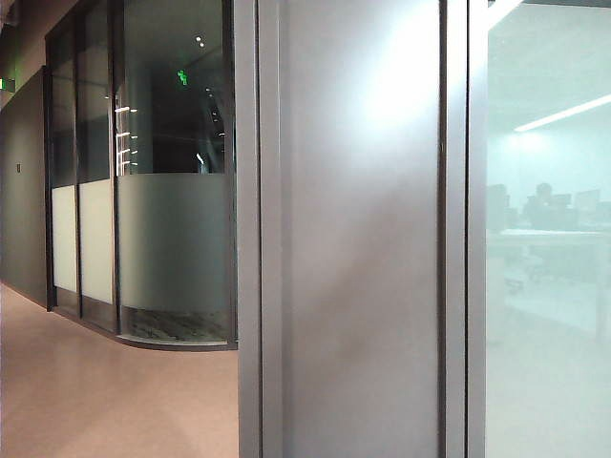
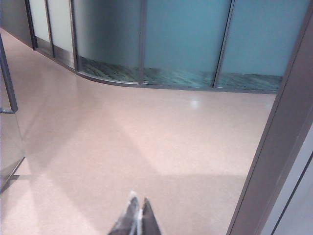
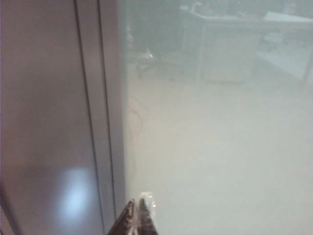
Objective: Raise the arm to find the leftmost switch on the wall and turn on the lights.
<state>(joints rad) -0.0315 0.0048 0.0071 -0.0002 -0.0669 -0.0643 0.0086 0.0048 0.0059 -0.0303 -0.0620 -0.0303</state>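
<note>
Exterior view: I'm facing a grey wall panel [image 1: 358,248] head on, with a frosted glass pane [image 1: 549,286] to its right through which I make out a dim office with desks and ceiling light strips. To the left, a curved glass partition [image 1: 172,239], frosted across its lower band, runs back along a corridor with a pinkish floor [image 1: 105,391]; a green exit sign [image 1: 182,76] glows behind the glass. Neither arm shows here, and I can find no switch on any wall surface in this view. Left wrist view: the left gripper [image 2: 136,218] sits low in frame above bare floor [image 2: 146,142], its two fingertips [image 2: 129,215] pressed together with nothing between them. Beyond it the curved frosted partition [image 2: 186,44] meets the floor, and a grey door frame edge [image 2: 274,147] runs down one side. No switch here either. Right wrist view: the right gripper [image 3: 138,215] has its fingers drawn together as well, empty, held just beside the seam where the grey wall panel [image 3: 44,122] meets the frosted glass [image 3: 220,147]. Blurred desks show through the glass. The switch is not visible in this view.
</note>
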